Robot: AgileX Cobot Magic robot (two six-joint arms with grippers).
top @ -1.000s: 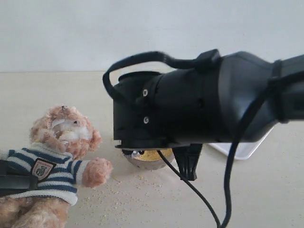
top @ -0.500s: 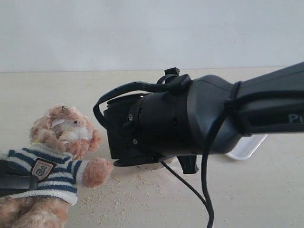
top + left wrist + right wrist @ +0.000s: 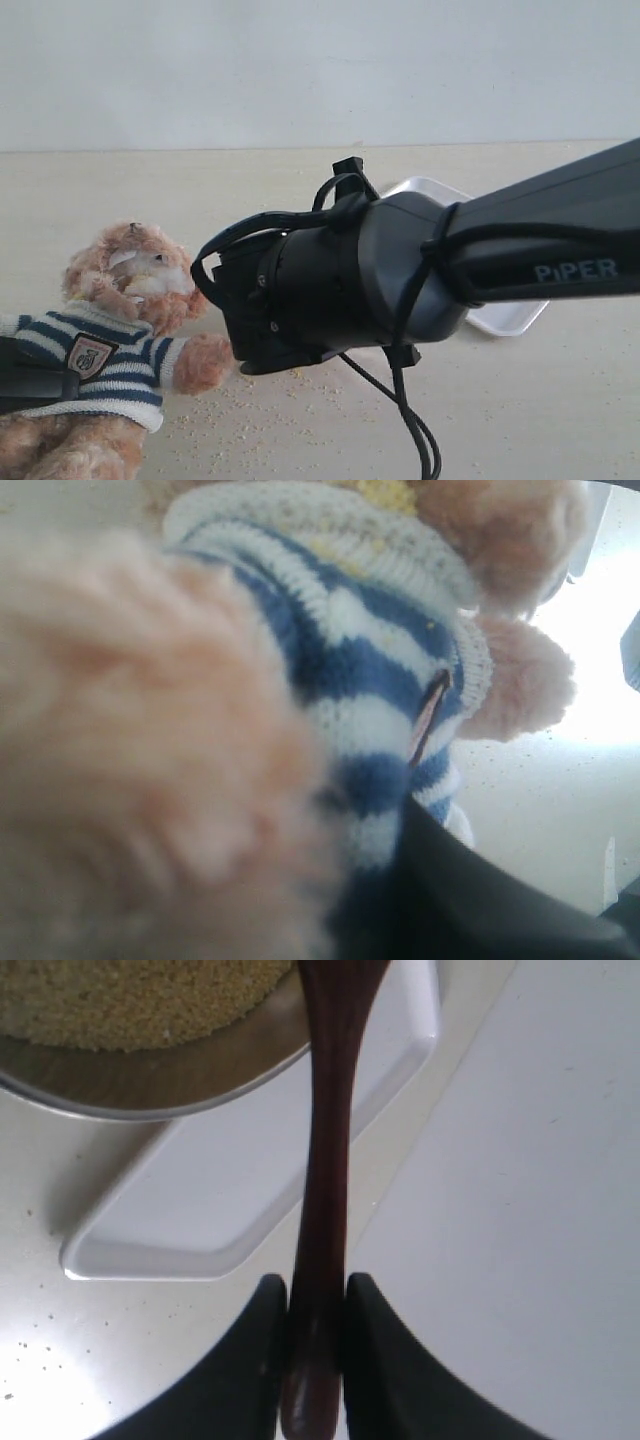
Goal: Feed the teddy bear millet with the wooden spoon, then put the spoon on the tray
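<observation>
The teddy bear [image 3: 125, 330] sits at the left in its striped shirt [image 3: 370, 670]. My left gripper [image 3: 30, 385] is shut on its body; one black finger [image 3: 480, 900] presses against the shirt and fur hides the other. My right gripper [image 3: 315, 1290] is shut on the handle of the wooden spoon [image 3: 325, 1160]. The spoon reaches over the white tray [image 3: 230, 1200] toward the steel bowl [image 3: 150, 1090] heaped with millet [image 3: 140, 1000]. Its bowl end runs out of that view. In the exterior view my right arm [image 3: 400, 270] hides the spoon and the steel bowl.
Loose millet grains [image 3: 300, 400] lie scattered on the table in front of the bear. Parts of the tray [image 3: 510, 318] show behind my right arm. A black cable [image 3: 405, 420] hangs from the arm down to the table's near edge.
My right arm has swung left toward the bear and now covers the steel bowl. The tray's far corner has come into view. The bear and my left gripper have not moved.
</observation>
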